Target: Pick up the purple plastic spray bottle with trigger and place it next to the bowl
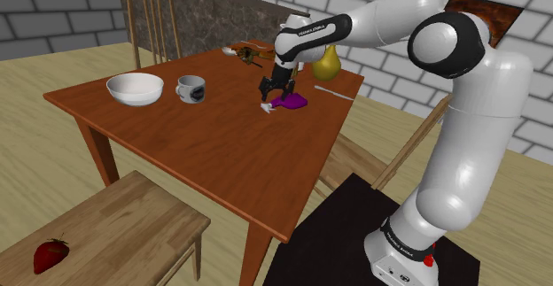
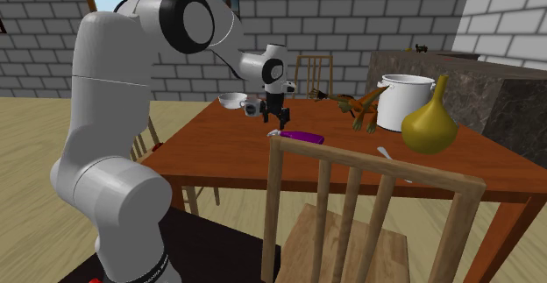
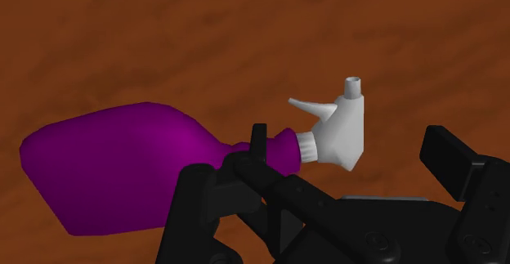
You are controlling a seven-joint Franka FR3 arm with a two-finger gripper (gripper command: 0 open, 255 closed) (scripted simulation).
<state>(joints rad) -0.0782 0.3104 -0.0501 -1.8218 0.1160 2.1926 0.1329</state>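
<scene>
The purple spray bottle [image 1: 294,102] [image 2: 304,137] [image 3: 123,160] lies on its side on the brown wooden table [image 1: 221,151], its white trigger head [image 3: 339,132] pointing toward the table's middle. My black gripper [image 1: 273,92] [image 2: 275,119] [image 3: 350,140] hangs open just above the bottle's neck and trigger head. Its fingers [image 3: 259,136] stand apart on either side of the head and touch nothing. The white bowl [image 1: 136,88] [image 2: 231,101] sits near the table's far corner, at the shoulder view's left, well away from the bottle.
A grey mug [image 1: 190,88] [image 2: 252,108] stands beside the bowl. A yellow gourd [image 1: 328,61] [image 2: 429,125], a white pot [image 2: 405,102] and a brown figurine [image 2: 359,110] crowd the table end beyond the bottle. Wooden chairs [image 2: 351,211] and a bench [image 1: 97,231] surround the table.
</scene>
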